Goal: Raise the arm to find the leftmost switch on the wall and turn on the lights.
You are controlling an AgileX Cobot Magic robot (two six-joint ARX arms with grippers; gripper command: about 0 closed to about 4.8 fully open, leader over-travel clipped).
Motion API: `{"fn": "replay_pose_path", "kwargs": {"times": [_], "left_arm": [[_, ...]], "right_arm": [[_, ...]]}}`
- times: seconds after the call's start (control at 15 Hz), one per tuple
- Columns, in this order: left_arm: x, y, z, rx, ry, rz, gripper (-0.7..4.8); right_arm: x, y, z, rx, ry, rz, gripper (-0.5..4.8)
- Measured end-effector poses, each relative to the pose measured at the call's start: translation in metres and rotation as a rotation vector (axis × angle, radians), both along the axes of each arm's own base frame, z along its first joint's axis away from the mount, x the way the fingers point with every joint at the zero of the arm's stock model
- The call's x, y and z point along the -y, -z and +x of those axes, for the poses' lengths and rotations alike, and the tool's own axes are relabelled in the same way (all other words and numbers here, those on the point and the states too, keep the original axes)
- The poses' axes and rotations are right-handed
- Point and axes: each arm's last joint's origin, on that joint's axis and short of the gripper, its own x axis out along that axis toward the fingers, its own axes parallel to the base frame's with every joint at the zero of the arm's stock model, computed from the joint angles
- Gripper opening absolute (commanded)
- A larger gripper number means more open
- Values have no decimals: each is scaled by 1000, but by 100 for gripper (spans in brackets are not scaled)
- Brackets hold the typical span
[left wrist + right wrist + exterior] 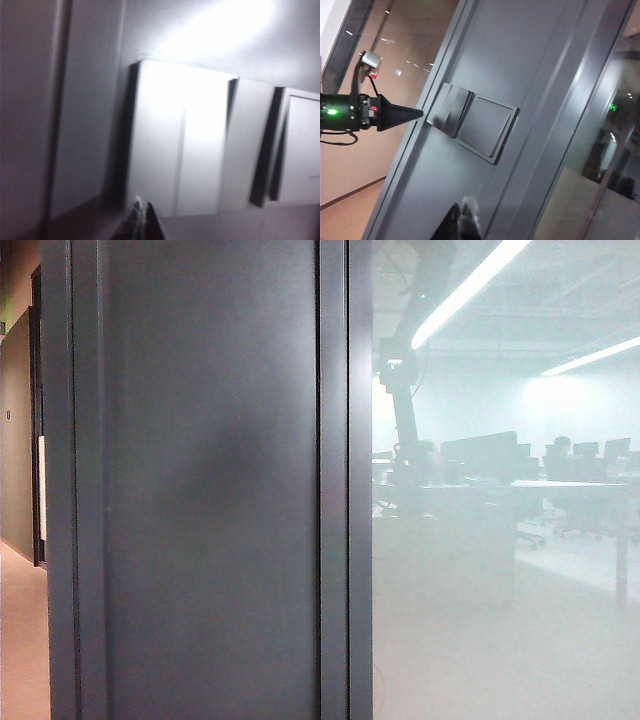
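Two grey switch plates sit side by side on the dark wall panel (530,60): one split into rockers (451,109) and a plain one (487,127). My left gripper (420,114) shows in the right wrist view as a black pointed cone, shut, its tip at the outer edge of the rocker plate; whether it touches is unclear. Up close in the left wrist view the same gripper (142,210) is shut and empty below the brightly lit, blurred rocker plate (175,140). My right gripper (462,210) is shut and empty, held back from the panel. The arm (405,400) appears only as a hazy silhouette in the glass.
The exterior view shows the dark wall panel (200,490) and its metal post (345,480), with frosted glass (500,590) to the right showing an office with desks and ceiling lights. A corridor with a tan floor (20,640) runs along the left.
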Motion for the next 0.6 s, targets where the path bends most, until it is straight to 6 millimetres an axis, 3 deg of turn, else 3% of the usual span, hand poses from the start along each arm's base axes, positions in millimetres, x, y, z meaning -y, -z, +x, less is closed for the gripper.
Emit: {"fn": "replay_pose_path", "kwargs": {"times": [0.6], "left_arm": [[8, 5, 19, 5, 0, -1, -6]], "right_arm": [[0, 0, 0, 0, 0, 0, -1]]}}
